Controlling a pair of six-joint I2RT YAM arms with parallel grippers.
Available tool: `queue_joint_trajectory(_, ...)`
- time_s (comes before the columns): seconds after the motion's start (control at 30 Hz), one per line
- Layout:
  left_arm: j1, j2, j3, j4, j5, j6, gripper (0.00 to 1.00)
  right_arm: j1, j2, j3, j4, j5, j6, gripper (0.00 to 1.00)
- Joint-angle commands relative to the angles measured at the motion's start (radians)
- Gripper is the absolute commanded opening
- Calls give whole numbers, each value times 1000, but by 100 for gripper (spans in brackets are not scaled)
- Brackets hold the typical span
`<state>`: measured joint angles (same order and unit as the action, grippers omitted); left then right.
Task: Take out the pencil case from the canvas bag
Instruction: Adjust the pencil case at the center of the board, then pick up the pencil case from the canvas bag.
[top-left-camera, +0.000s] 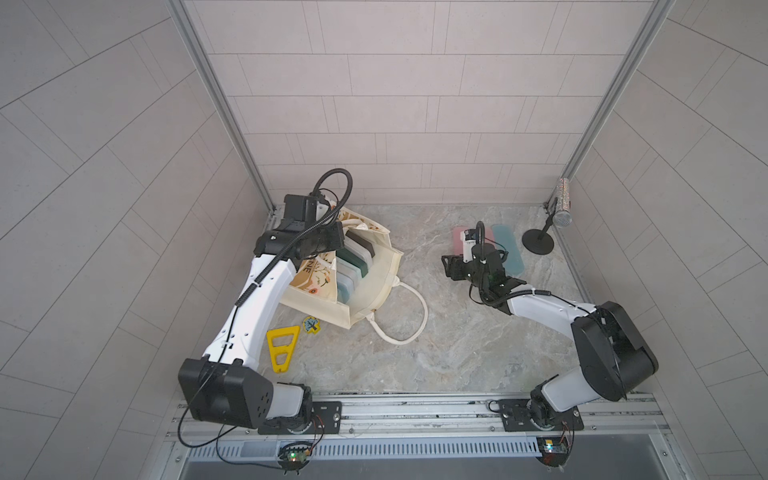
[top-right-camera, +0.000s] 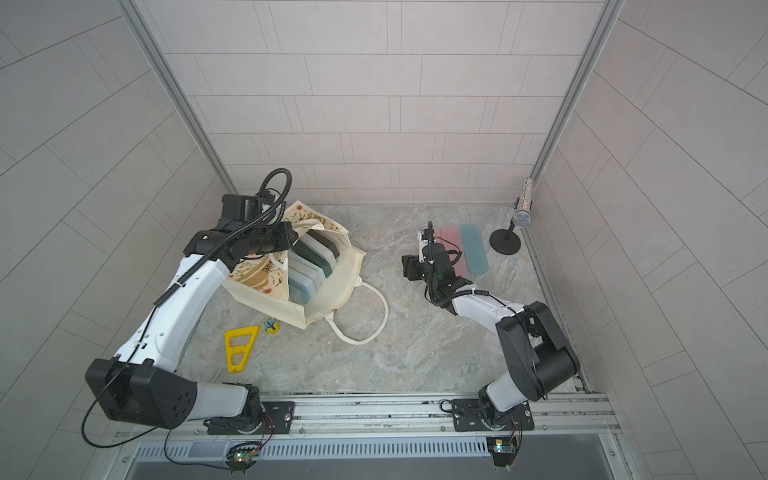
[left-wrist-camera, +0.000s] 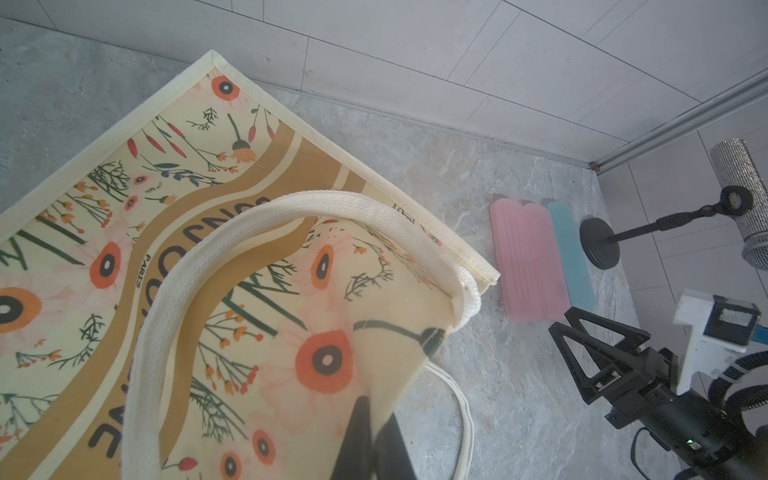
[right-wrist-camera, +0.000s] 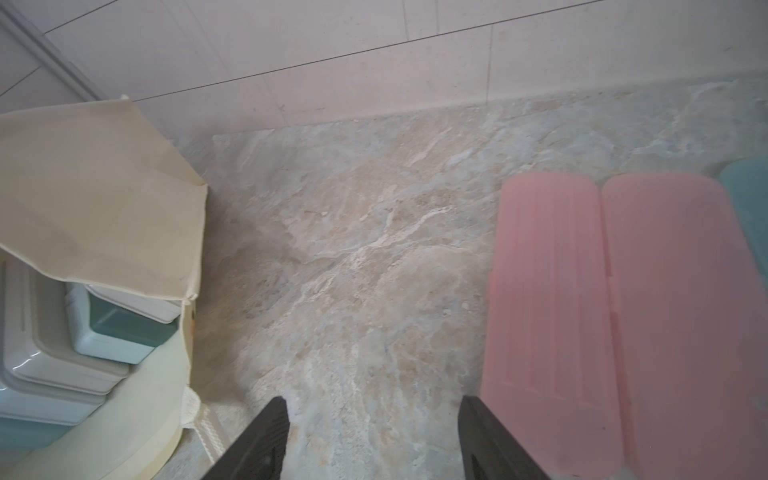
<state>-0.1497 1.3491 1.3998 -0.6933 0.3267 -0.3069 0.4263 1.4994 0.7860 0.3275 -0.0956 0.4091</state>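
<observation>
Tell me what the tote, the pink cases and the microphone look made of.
The canvas bag: matte woven cloth, with weave and soft folds visible. The pink cases: probably frosted plastic, smooth and faintly ribbed. The microphone: glittery, rhinestone-like covering; the body beneath is unclear.

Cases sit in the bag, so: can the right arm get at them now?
Probably yes: the left gripper holds the canvas bag open, cases showing, mouth toward the open right gripper, only bare table between.

Cream orange-flowered canvas bag (top-left-camera: 370, 291); pink case (left-wrist-camera: 528, 257); blue case (left-wrist-camera: 571, 253).
</observation>
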Motion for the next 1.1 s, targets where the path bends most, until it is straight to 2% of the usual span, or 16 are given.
queue_joint_trajectory(0.0,-38,-58,-3,45,33,29,0,59,-63,-15,27,-33,-55,67)
queue_joint_trajectory(0.17,-81,-95,-15,19,1,44,0,212,-95,-29,-13,44,-162,67)
queue_joint_trajectory(0.53,-108,-124,-61,23,28,21,0,421,6,-18,41,38,-207,66)
queue_joint_trajectory(0.83,-140,-67,-39,-38,28,30,0,440,139,2,102,-7,-199,65)
queue_joint_trajectory(1.07,-162,-87,-30,-52,11,24,0,440,228,38,146,-48,-211,65)
